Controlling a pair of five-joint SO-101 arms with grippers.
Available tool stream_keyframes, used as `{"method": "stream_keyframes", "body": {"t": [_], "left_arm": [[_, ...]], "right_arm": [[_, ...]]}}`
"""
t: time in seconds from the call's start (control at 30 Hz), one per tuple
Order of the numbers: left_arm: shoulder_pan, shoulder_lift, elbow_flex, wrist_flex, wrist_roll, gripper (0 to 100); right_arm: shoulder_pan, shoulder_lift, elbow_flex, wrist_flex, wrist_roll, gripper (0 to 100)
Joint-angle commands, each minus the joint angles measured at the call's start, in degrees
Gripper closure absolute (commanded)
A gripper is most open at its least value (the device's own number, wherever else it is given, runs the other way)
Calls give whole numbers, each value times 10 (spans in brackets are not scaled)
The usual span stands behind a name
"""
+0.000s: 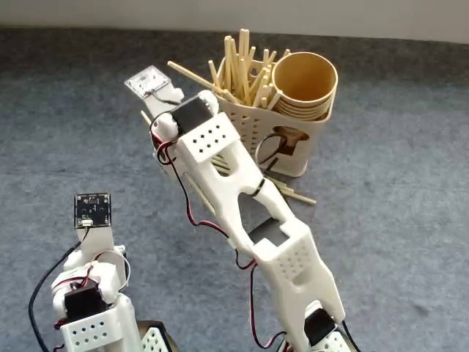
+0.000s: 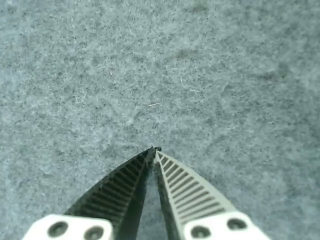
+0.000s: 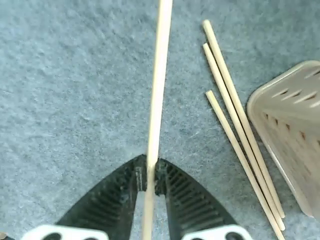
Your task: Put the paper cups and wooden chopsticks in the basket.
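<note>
Right tool: clamped on one wooden chopstick, pinched at the very tips; the stick runs straight ahead out of the jaws and also back behind them, so it is held partway along, probably so that the part ahead can go into the basket first

Held chopstick: lifted off the desk to judge by how it crosses the grey felt; whether its far end rests on the felt cannot be told

Basket: ahead of the right tool and off to one side, near but not touching; its perforated corner faces the tool

Loose chopsticks: three lying flat between the held stick and the basket, almost parallel, close against the basket's foot; likely the next ones to collect

Paper cups: already nested inside the basket, mouths up, filling one side

Stowed chopsticks: a bundle standing in the basket beside the cups, leaning outward over the rim

Left tool: closed on nothing, tips meeting, pointed down at bare felt; well away from the basket, seemingly parked out of the other arm's way

Judgement: cups done; sticks partly done
</note>
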Motion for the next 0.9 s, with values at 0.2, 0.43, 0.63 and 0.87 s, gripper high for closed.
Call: {"method": "stream_keyframes", "body": {"t": [0.2, 0.43, 0.63, 0.87], "left_arm": [[13, -9, 11, 3, -2, 986], [9, -9, 11, 3, -2, 986], [7, -9, 11, 3, -2, 986], [7, -9, 11, 3, -2, 986]], "right_arm": [[-23, -247, 131, 7, -11, 995], [-19, -377, 153, 7, -150, 995], [-11, -410, 153, -14, -221, 995], [44, -415, 152, -75, -309, 995]]}}
